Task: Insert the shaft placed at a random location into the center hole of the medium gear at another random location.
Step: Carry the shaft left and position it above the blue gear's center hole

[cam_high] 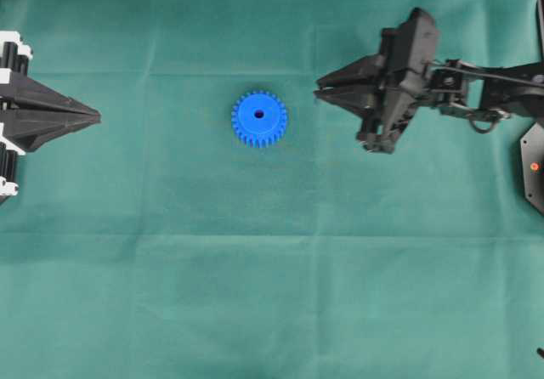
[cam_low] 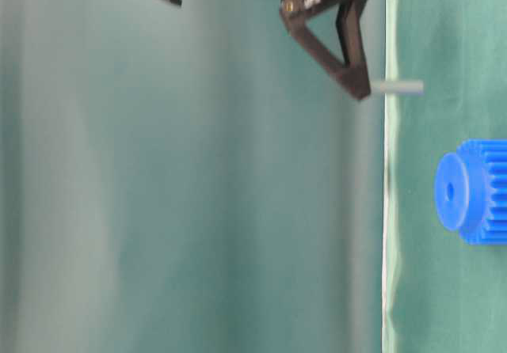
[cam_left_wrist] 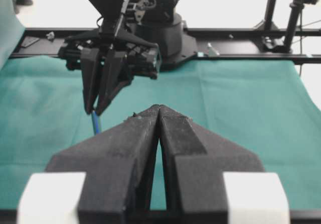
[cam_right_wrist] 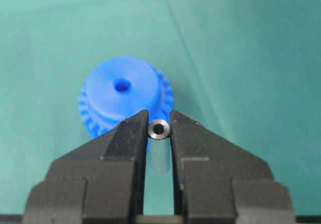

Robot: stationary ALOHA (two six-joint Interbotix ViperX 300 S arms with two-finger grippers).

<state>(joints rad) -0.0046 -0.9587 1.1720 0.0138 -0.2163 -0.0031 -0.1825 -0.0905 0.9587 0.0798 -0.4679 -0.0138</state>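
Note:
The blue medium gear (cam_high: 259, 118) lies flat on the green cloth, its center hole (cam_high: 258, 114) facing up and nothing in it. My right gripper (cam_high: 318, 91) hovers to the gear's right, shut on the shaft. In the right wrist view the shaft (cam_right_wrist: 159, 129) sits end-on between the fingertips, with the gear (cam_right_wrist: 125, 101) and its hole (cam_right_wrist: 122, 85) just beyond. From table level the shaft (cam_low: 398, 88) sticks out of the right gripper (cam_low: 360, 90) toward the cloth, off to one side of the gear (cam_low: 471, 191). My left gripper (cam_high: 95, 118) rests shut at the far left, holding nothing.
Green cloth (cam_high: 272, 294) covers the table, with faint fold lines. A black part with a red dot (cam_high: 534, 171) sits at the right edge. In the left wrist view a black rail (cam_left_wrist: 241, 33) and the right arm's base (cam_left_wrist: 165, 30) stand at the far end.

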